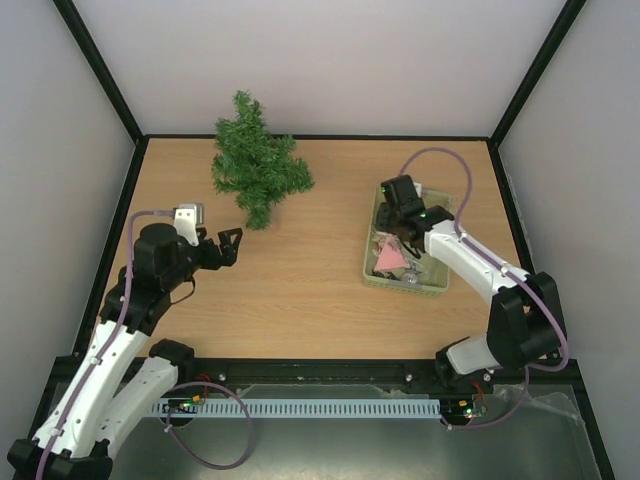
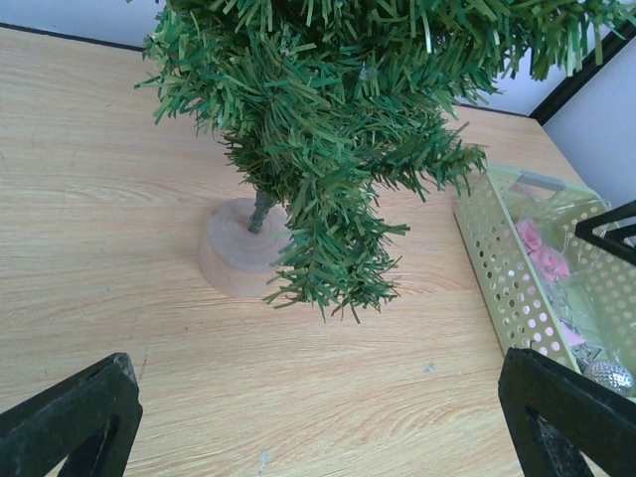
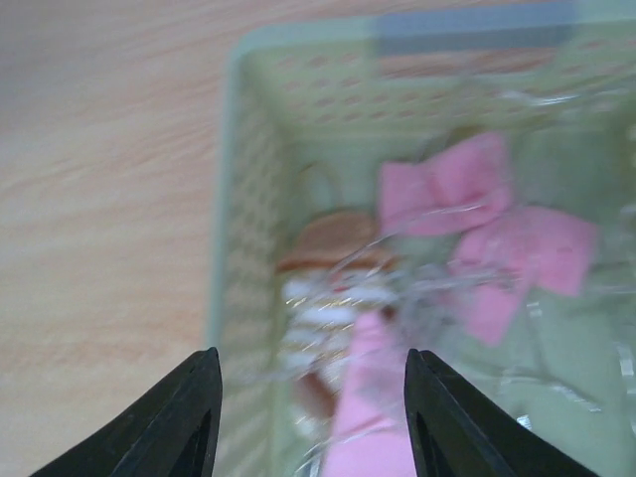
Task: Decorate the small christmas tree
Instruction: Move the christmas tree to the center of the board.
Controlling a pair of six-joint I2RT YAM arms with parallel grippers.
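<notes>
Standing bushy tree [image 1: 255,165], round wooden base [image 2: 237,260]; left hand [image 1: 230,246] spread; right hand [image 3: 310,402] parted over perforated basket [image 3: 235,169].

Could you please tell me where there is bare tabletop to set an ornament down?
The table is bare between the small christmas tree and the pale green basket, and along its near edge. The basket's inside is crowded.
</notes>
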